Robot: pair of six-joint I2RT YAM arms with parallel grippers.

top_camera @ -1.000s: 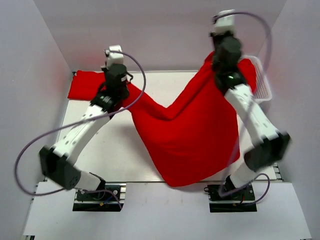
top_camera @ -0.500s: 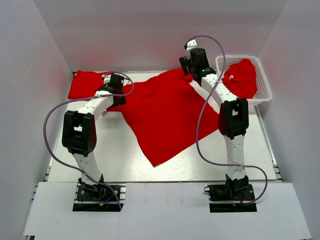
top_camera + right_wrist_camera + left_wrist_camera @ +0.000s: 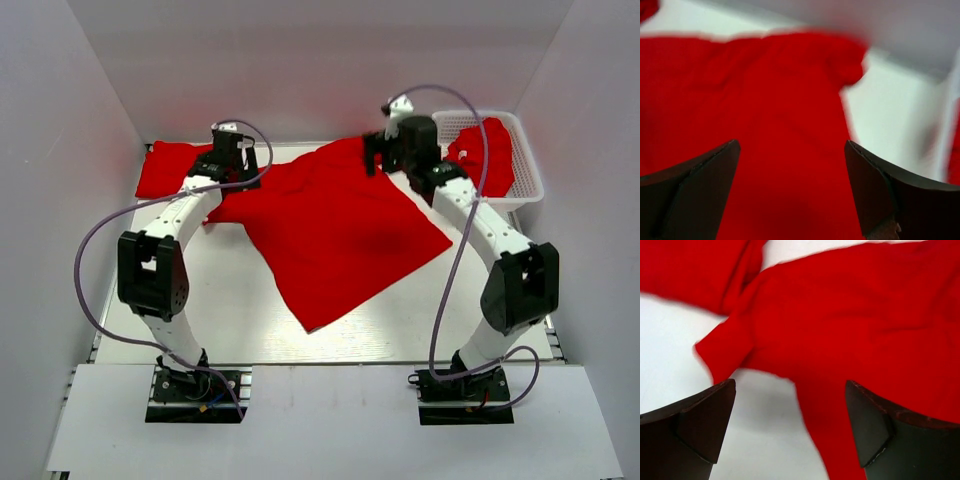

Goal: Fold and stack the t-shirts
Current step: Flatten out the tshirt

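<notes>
You have one soft red t-shirt [image 3: 340,235] lying flat and skewed mid-bench [image 3: 200,320], one corner toward the arm bases. The left end effector [image 3: 790,427] and right end effector [image 3: 792,185] hover over its far sleeves, fingers apart. White bench shows along the near edge.

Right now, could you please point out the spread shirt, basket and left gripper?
spread shirt [image 3: 340,235]: top view, centre of cloth
basket [image 3: 527,160]: top view, right rim
left gripper [image 3: 790,405]: left wrist view, between fingertips

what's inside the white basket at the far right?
A crumpled red t-shirt lies in the basket. Whether more shirts sit beneath it cannot be seen; the top one covers them.
</notes>
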